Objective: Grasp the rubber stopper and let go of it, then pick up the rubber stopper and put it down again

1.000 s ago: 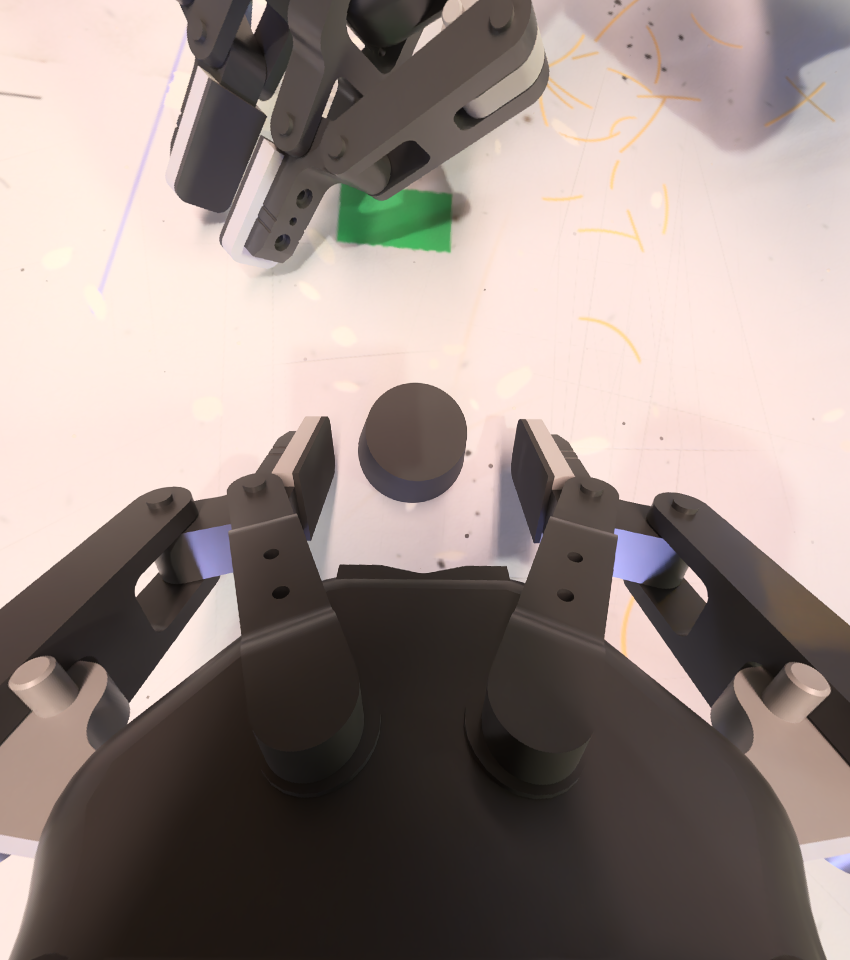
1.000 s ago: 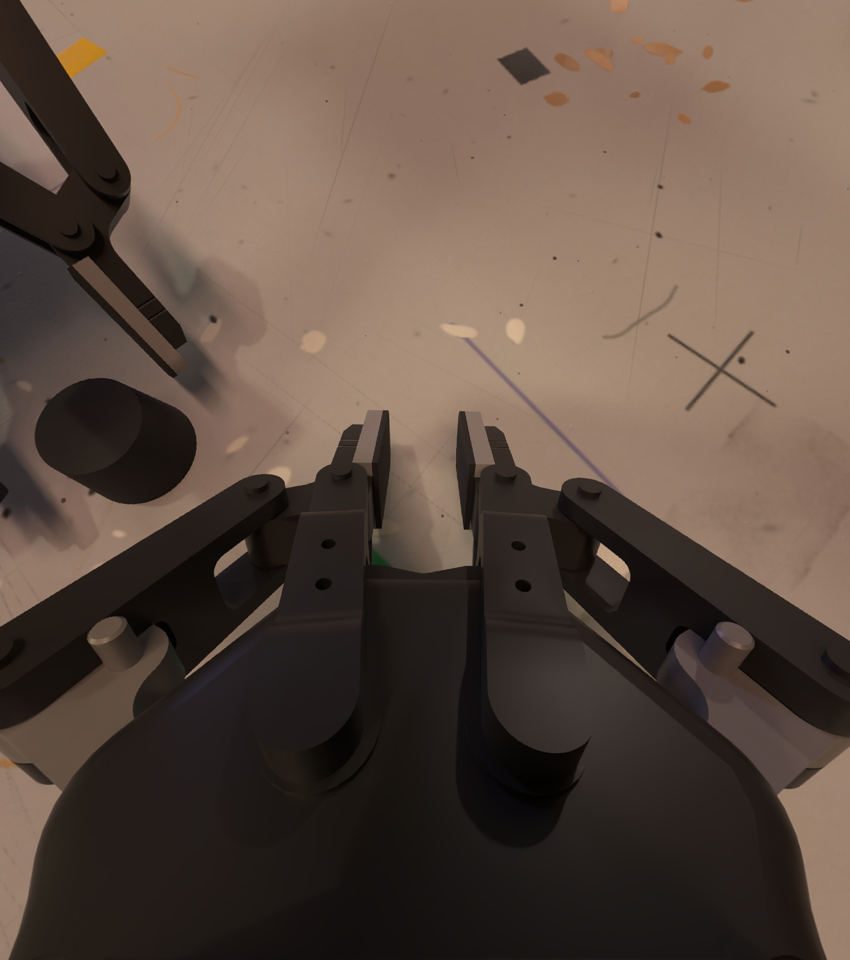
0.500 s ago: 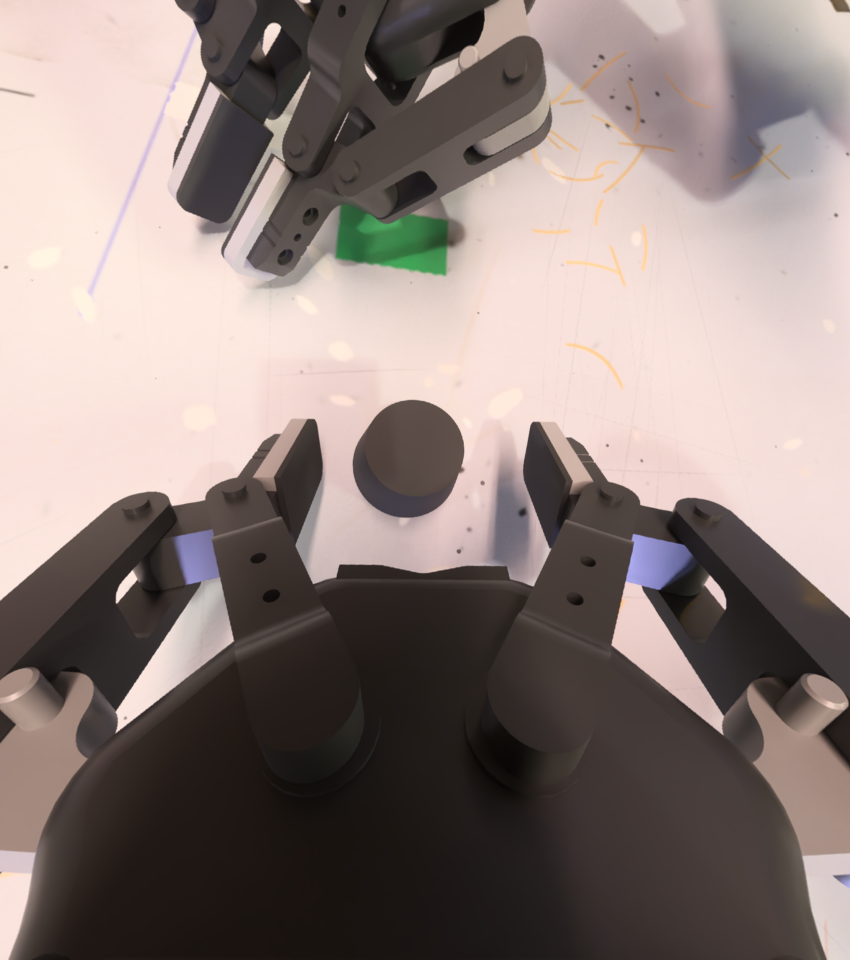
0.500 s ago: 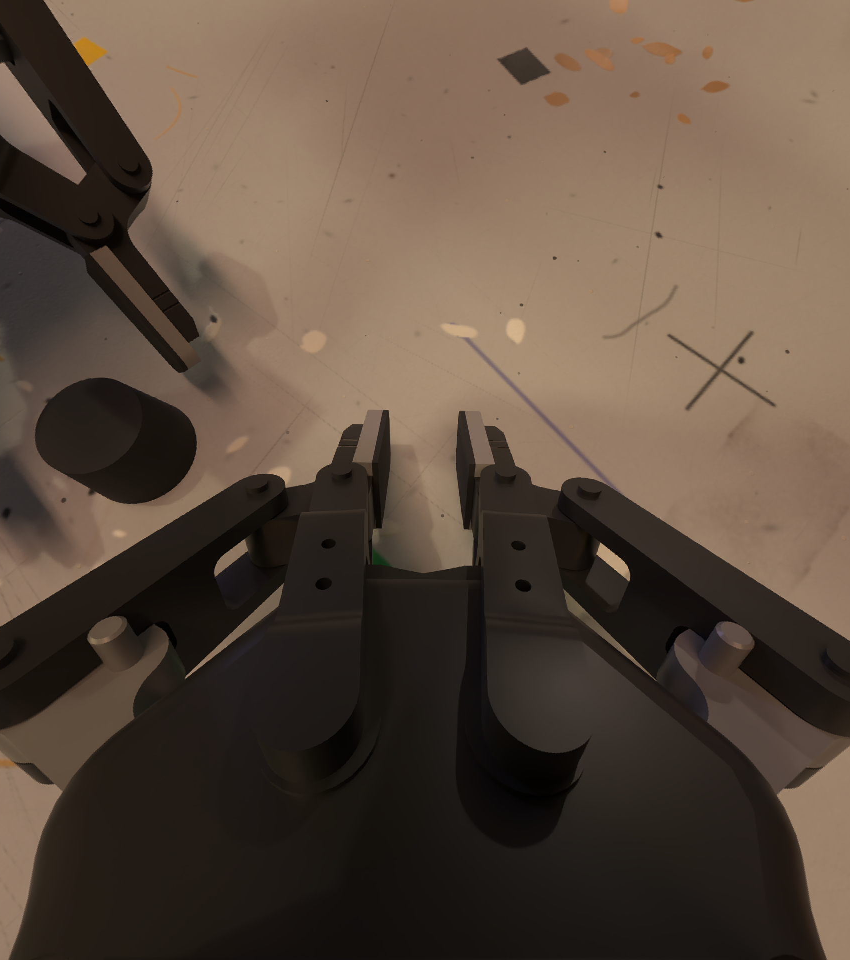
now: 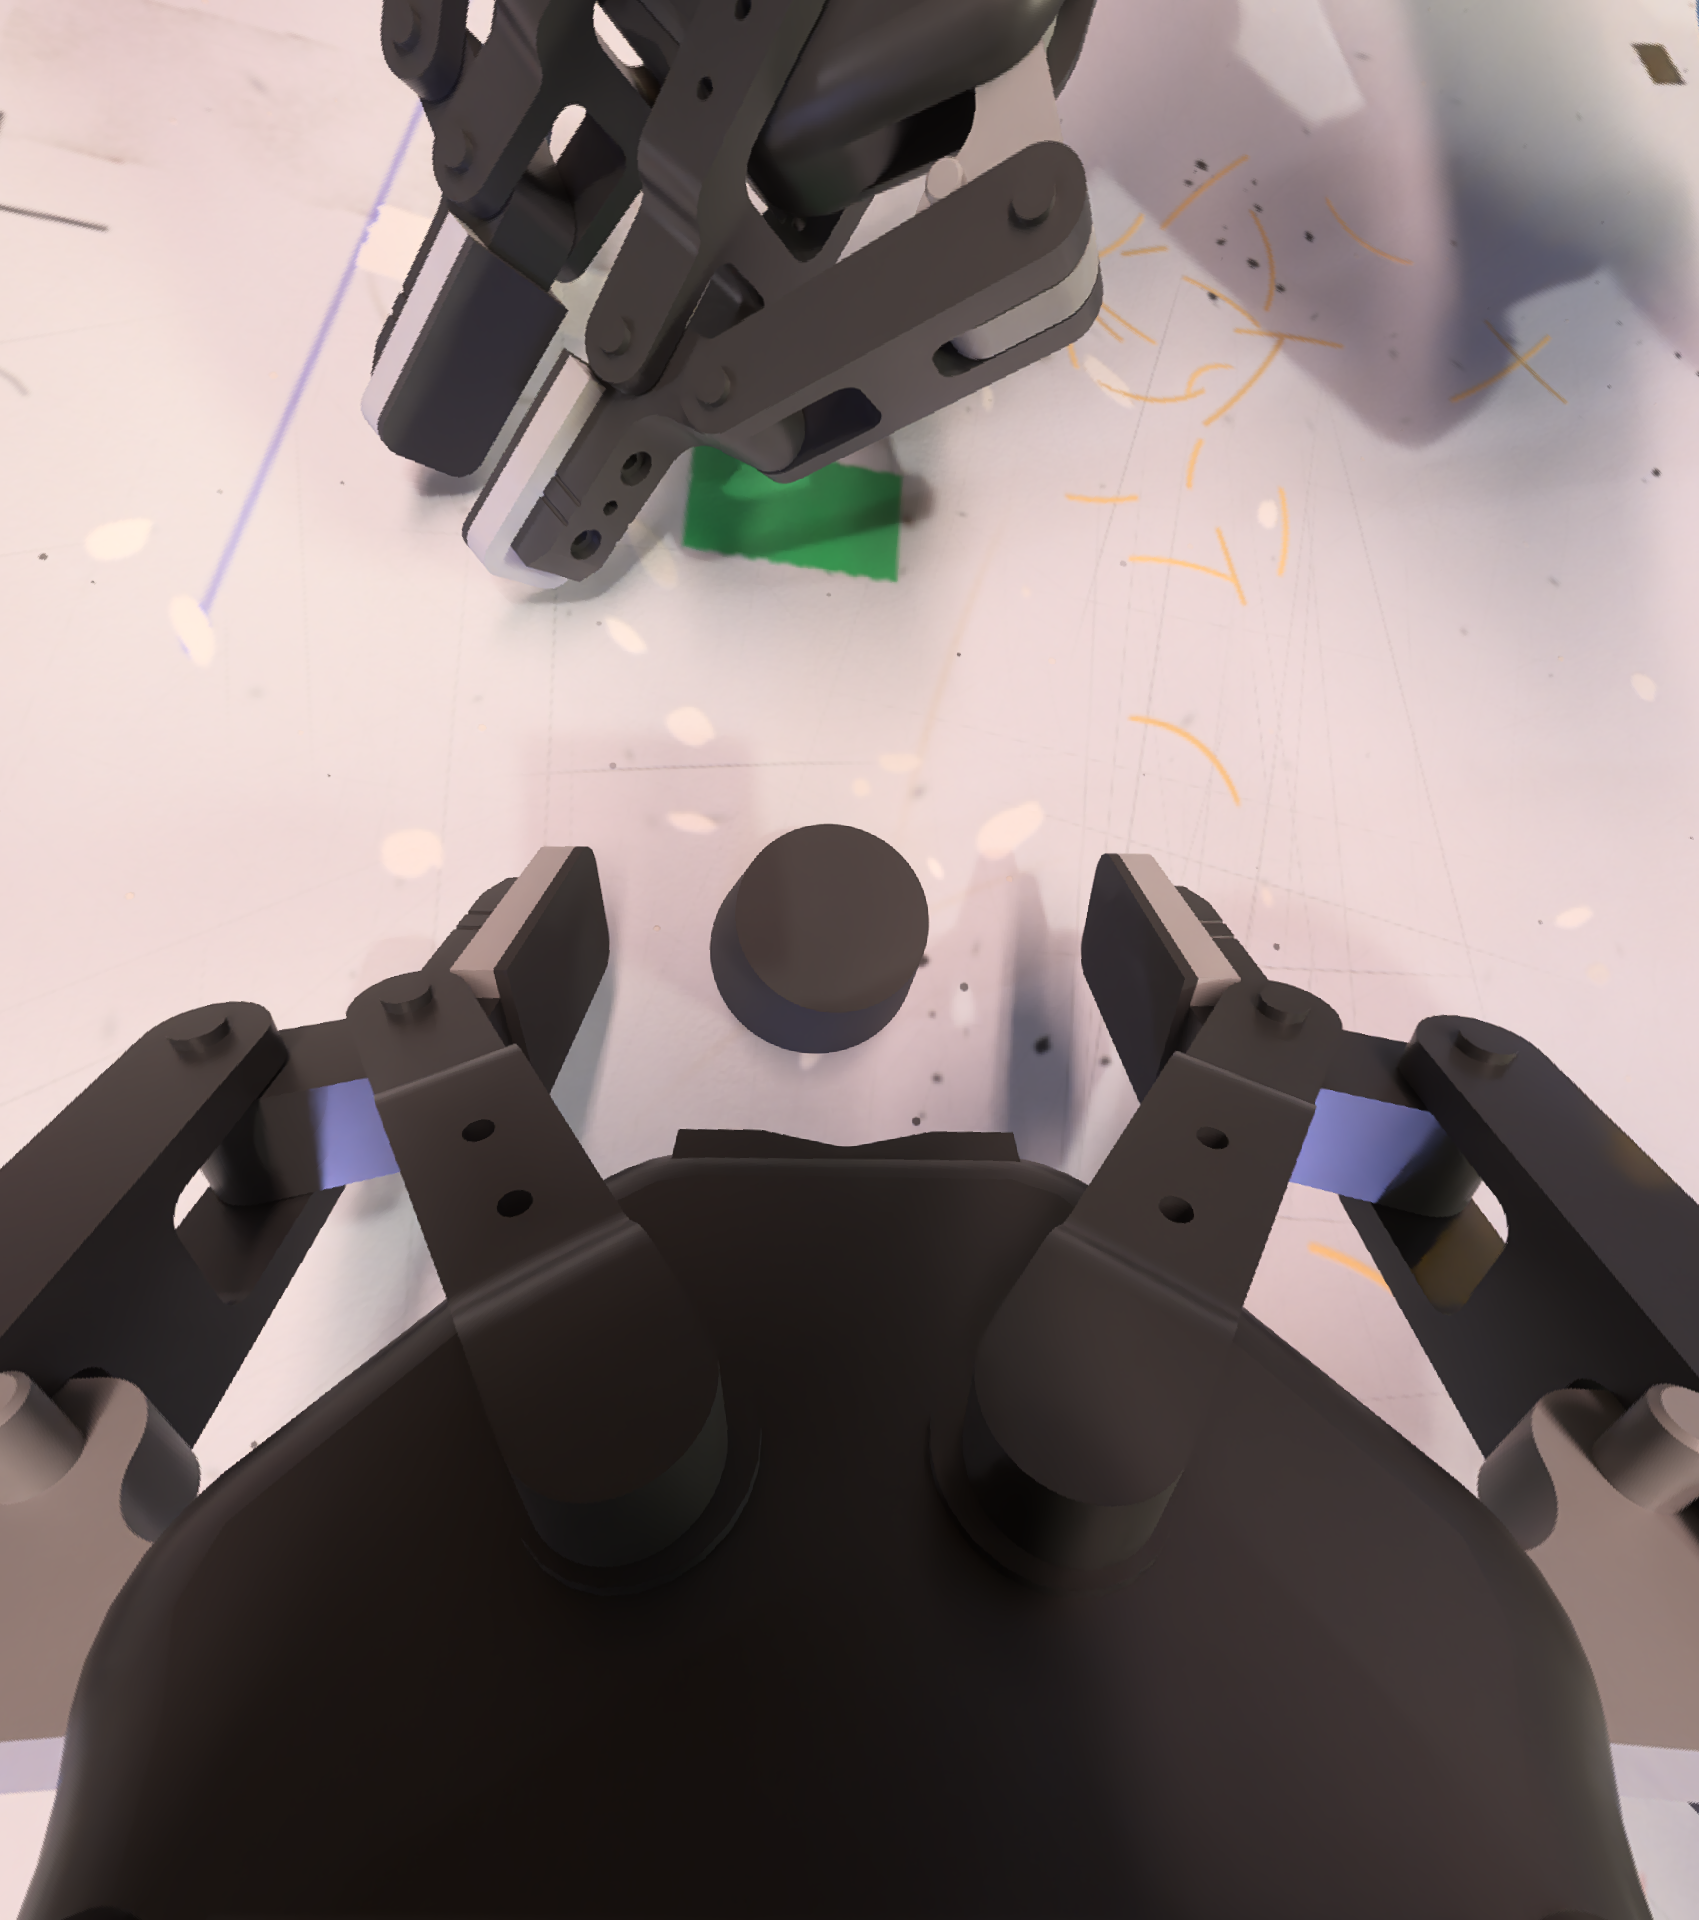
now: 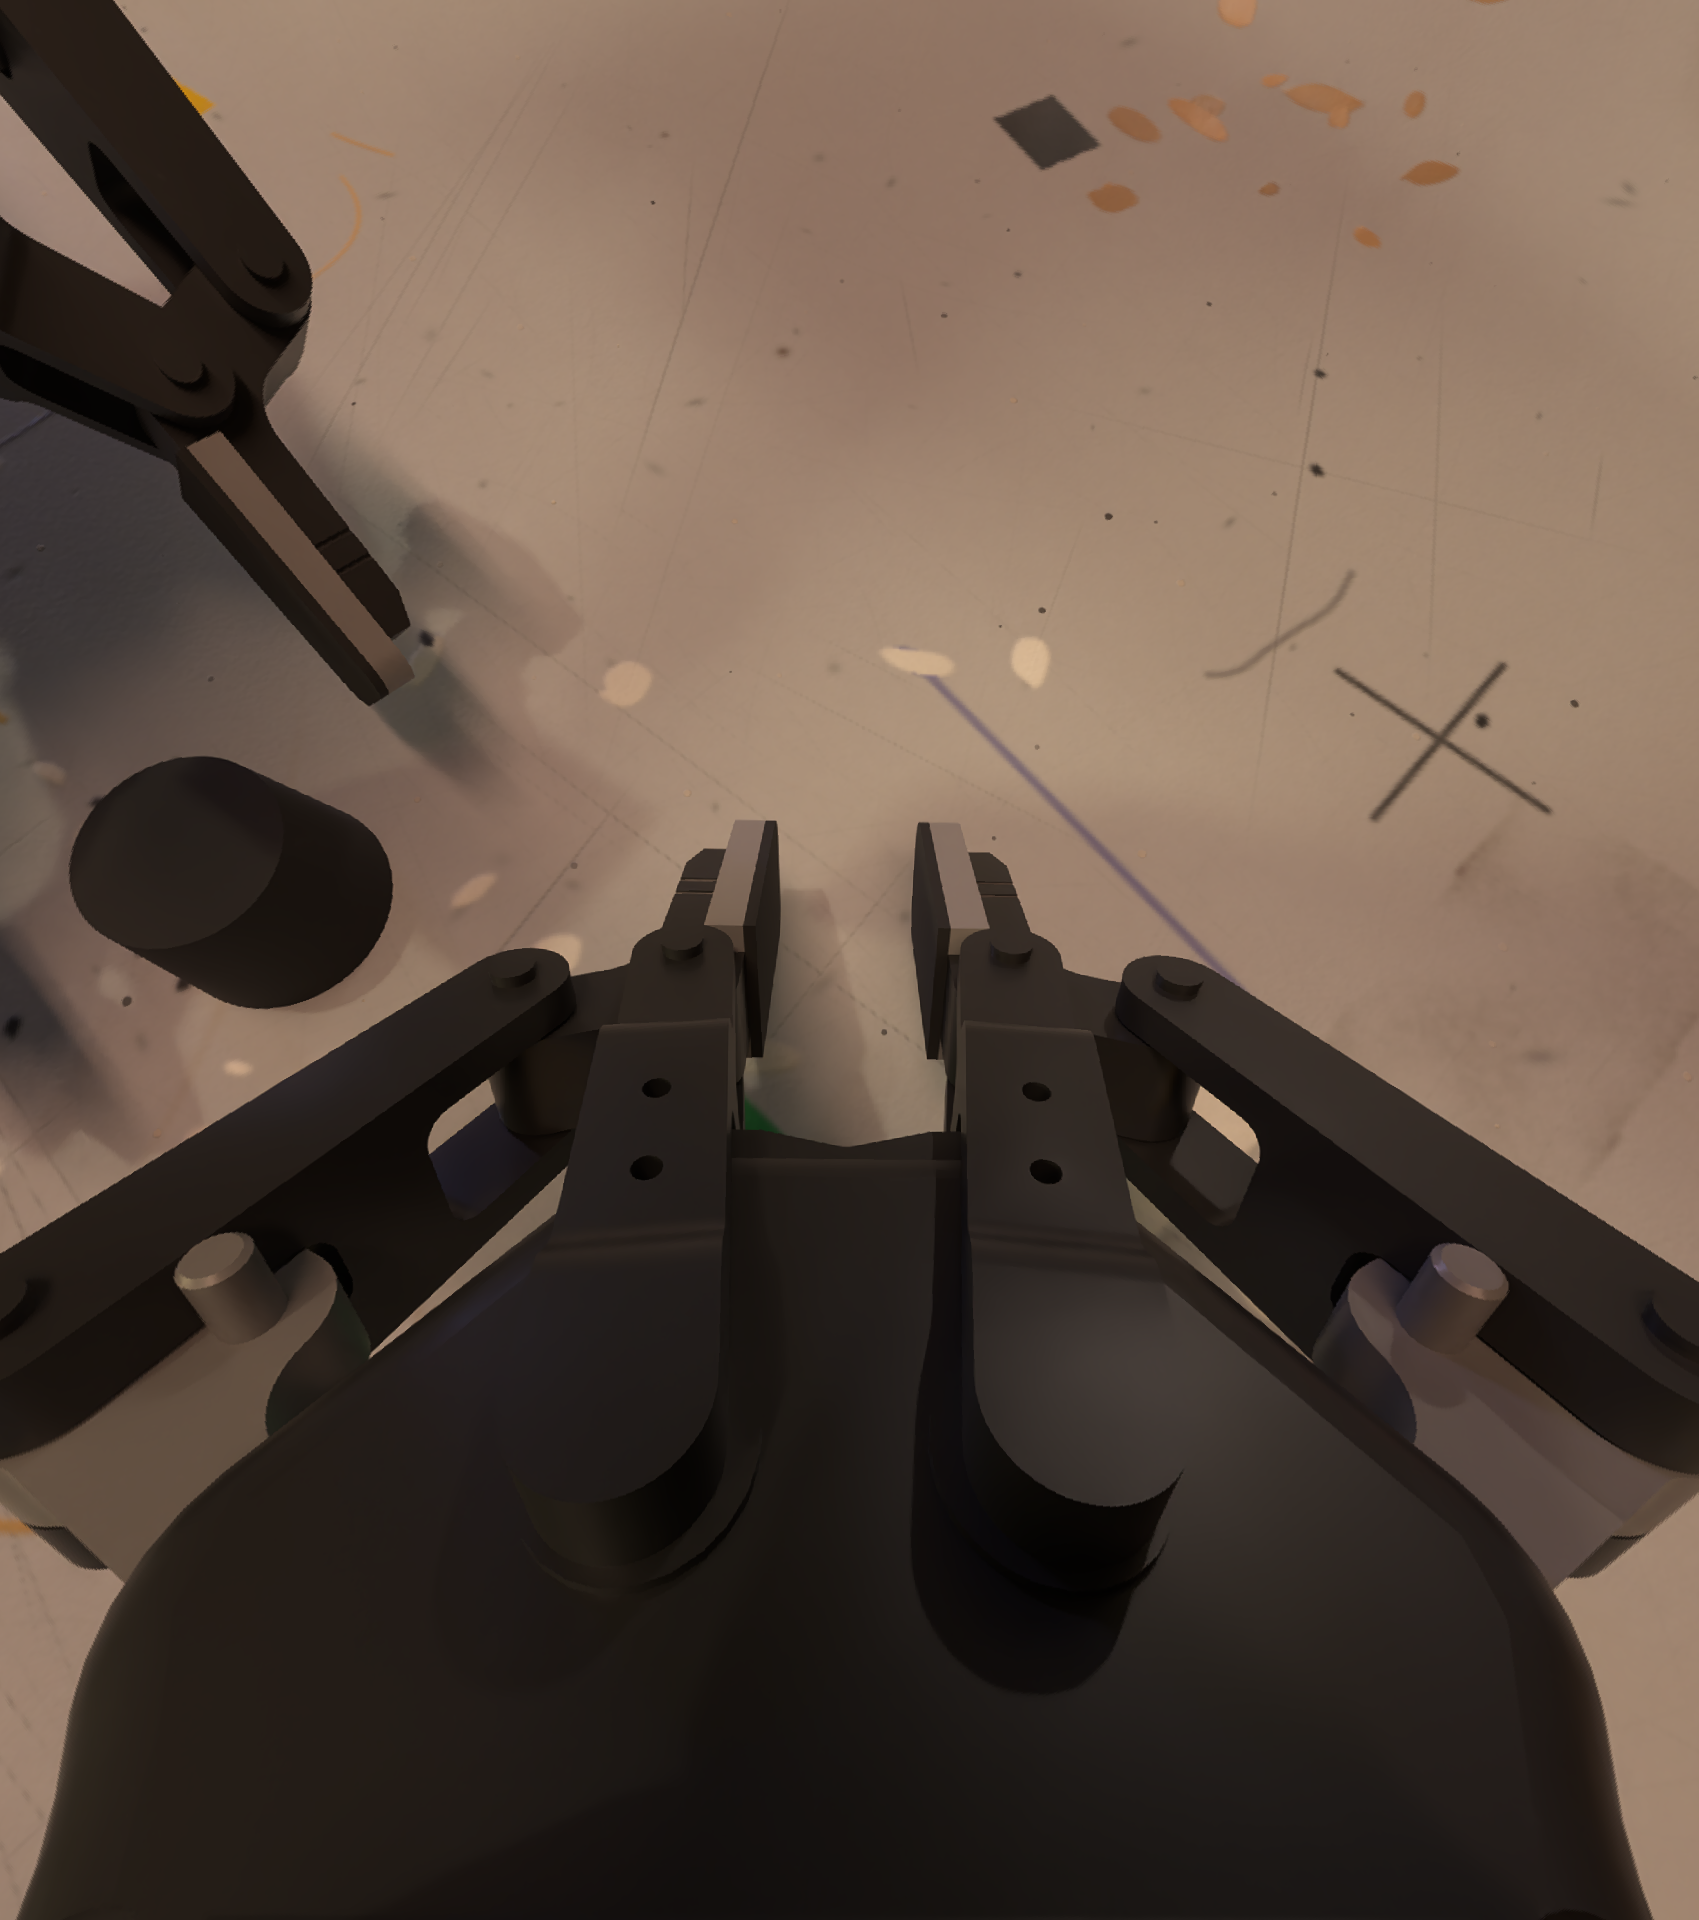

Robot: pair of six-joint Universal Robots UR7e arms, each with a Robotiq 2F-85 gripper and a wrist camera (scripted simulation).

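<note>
Two grippers over one pale, scuffed tabletop (image 5: 1447, 831). Nearest, the left gripper (image 5: 840, 935) has its jaws spread wide, released, with the rubber stopper (image 5: 819, 935) standing upright on the table between the pads and touching neither. A clear gap shows on each side. Beyond it lies a green patch (image 5: 803, 520), partly covered by the right gripper (image 5: 502, 457). In its own view the right gripper (image 6: 845, 914) holds nothing, its jaws nearly closed with a narrow slit left, and the stopper (image 6: 227, 883) sits off to its left side. Risk, as I judge it: the stopper looks slightly nearer one pad, so uneven closing could push or tip it. The grippers are near each other, so a careless lift might clip the right one.
</note>
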